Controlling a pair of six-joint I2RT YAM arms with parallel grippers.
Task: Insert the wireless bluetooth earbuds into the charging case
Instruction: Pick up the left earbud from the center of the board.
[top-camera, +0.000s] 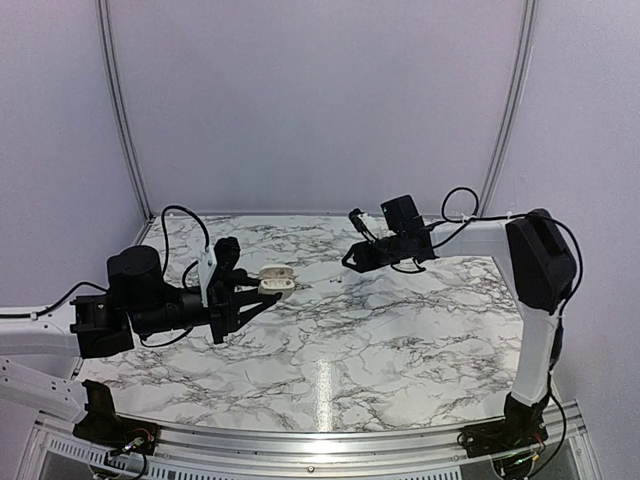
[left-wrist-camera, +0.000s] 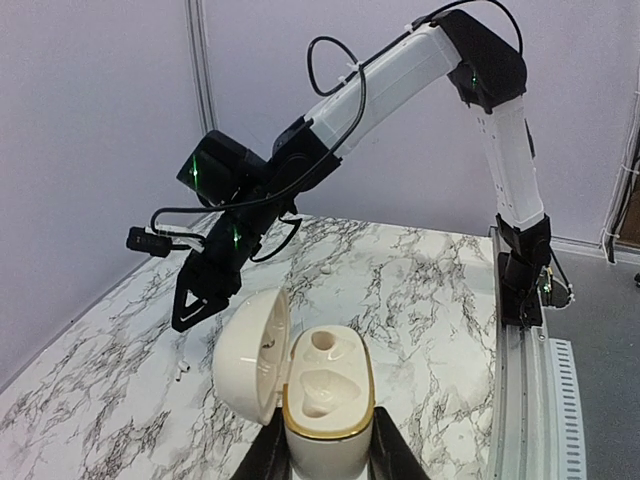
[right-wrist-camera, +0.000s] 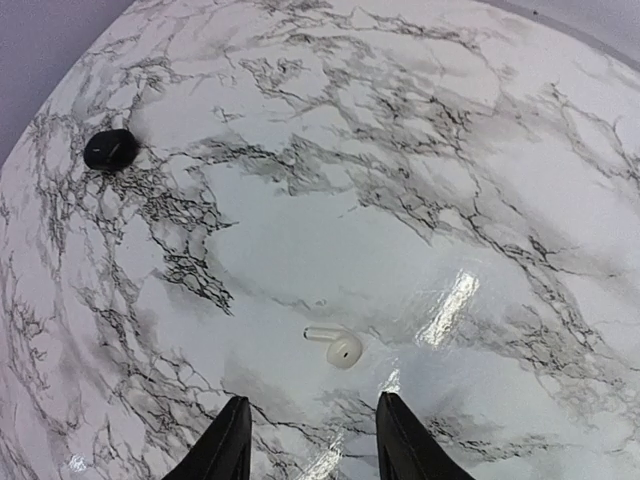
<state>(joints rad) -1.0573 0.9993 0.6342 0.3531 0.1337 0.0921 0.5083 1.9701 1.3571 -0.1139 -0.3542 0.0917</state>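
My left gripper (top-camera: 262, 290) is shut on the white charging case (left-wrist-camera: 325, 400) and holds it above the table. Its lid (left-wrist-camera: 250, 355) is swung open to the left and both wells look empty. The case also shows in the top view (top-camera: 277, 278). A white earbud (right-wrist-camera: 337, 346) with a short stem lies on the marble, just ahead of my right gripper (right-wrist-camera: 312, 405), which is open and empty above it. The earbud here is white, not black. In the left wrist view the right gripper (left-wrist-camera: 190, 310) hovers over a small white bud (left-wrist-camera: 183, 367).
A small black rounded object (right-wrist-camera: 110, 149) lies on the marble table (top-camera: 400, 340) at the far left of the right wrist view; I cannot tell what it is. Another tiny white speck (left-wrist-camera: 325, 268) lies farther back. Purple walls close the back and sides.
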